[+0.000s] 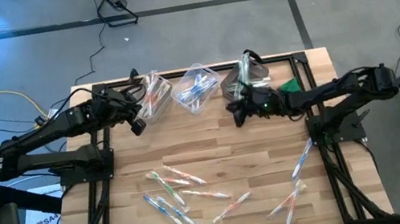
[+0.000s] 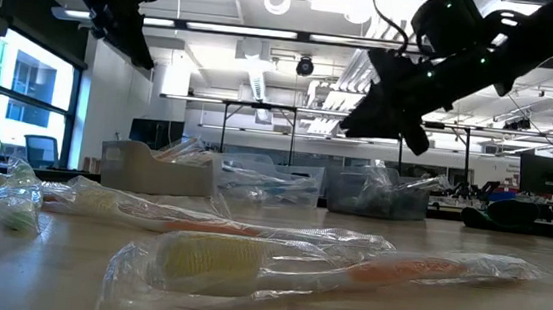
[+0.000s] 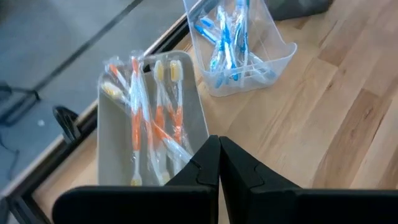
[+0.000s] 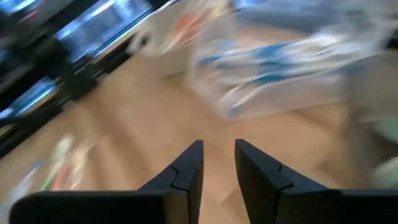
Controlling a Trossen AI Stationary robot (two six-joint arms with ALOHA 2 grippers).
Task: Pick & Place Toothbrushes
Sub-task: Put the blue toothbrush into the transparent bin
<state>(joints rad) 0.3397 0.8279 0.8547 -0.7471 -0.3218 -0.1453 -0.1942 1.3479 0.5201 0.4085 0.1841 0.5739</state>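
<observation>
Several wrapped toothbrushes lie flat on the wooden table, a cluster (image 1: 171,194) near the front left and others (image 1: 290,199) at the front right. My left gripper (image 1: 137,127) hangs shut and empty over the near end of the bin of orange toothbrushes (image 3: 146,124). My right gripper (image 1: 236,117) hovers above the table just in front of the right bin (image 1: 247,76). Its fingers (image 4: 189,165) stand a small gap apart with nothing between them, and the wrist view is blurred.
Three bins stand in a row along the far edge: orange toothbrushes at the left (image 1: 150,96), blue ones in the middle (image 1: 196,88), and the right bin. A small green object (image 1: 290,86) lies beside the right arm. Bare wood lies between bins and loose toothbrushes.
</observation>
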